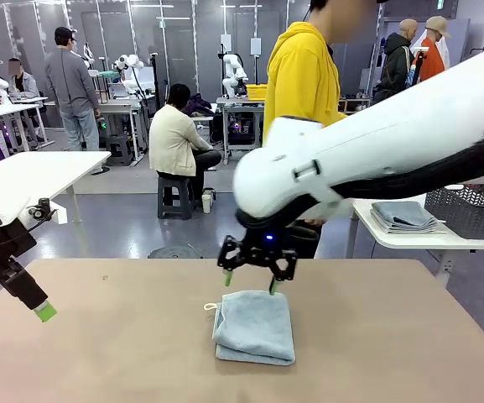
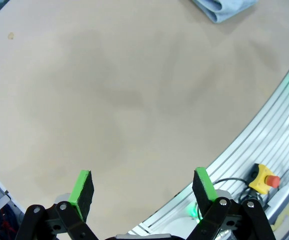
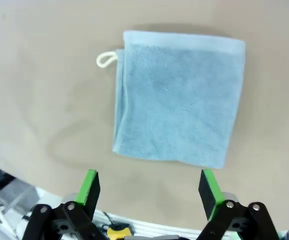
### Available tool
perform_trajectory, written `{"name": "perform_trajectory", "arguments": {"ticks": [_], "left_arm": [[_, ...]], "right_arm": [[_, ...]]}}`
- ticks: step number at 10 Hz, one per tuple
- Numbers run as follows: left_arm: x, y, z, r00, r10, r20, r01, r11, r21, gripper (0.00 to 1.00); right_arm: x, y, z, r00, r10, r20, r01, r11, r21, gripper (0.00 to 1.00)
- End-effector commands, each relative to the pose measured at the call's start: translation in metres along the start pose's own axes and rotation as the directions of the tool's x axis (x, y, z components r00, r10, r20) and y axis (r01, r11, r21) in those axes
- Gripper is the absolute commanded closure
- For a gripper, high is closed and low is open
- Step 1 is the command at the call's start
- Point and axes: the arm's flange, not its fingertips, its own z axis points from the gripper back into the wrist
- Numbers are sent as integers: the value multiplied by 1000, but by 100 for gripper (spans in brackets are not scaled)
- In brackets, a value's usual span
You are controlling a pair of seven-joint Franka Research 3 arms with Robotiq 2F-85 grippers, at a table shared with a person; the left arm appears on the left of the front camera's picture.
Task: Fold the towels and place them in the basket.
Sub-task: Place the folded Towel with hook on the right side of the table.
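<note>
Left hand (image 1: 44, 312) hovers well above the left edge of the tabletop (image 1: 107, 353), its arm slanting down and inward. Green pads (image 2: 81, 192) stand wide apart: released, nothing between them, bare tan surface beneath. Pale blue-grey towel (image 1: 254, 327) lies well to this hand's right; the left wrist view catches just a corner of it at the top edge.

Mid-tabletop, the towel is folded into a thick near-square, with its white loop tag (image 1: 210, 307) poking out at the far-left corner. Right hand (image 1: 250, 281) hangs just over the towel's far edge, pointing down, fingers spread and released, tips just short of the cloth. Its arm comes in from the right, high across the front view.

Far right, a dark grey lattice basket (image 1: 472, 210) stands on a white side table (image 1: 409, 241) beside a stack of folded towels (image 1: 403, 216), well apart from both hands.
</note>
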Motion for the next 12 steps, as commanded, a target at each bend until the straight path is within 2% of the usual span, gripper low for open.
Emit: {"name": "perform_trajectory", "arguments": {"ticks": [1, 5, 7, 12], "left_arm": [[1, 1, -1, 1000, 0, 2, 0, 1000, 11, 0], [1, 1, -1, 1000, 0, 2, 0, 1000, 11, 0], [1, 1, -1, 1000, 0, 2, 0, 1000, 11, 0], [1, 1, -1, 1000, 0, 2, 0, 1000, 11, 0]], "right_arm": [[-14, -58, -7, 1000, -26, 7, 24, 988, 152, 0], [-5, -128, -45, 995, -98, 26, 84, 941, 329, 0], [-4, -149, -71, 990, -125, 67, 89, 914, 396, 0], [0, -176, -113, 979, -196, 61, 139, 853, 504, 0]]}}
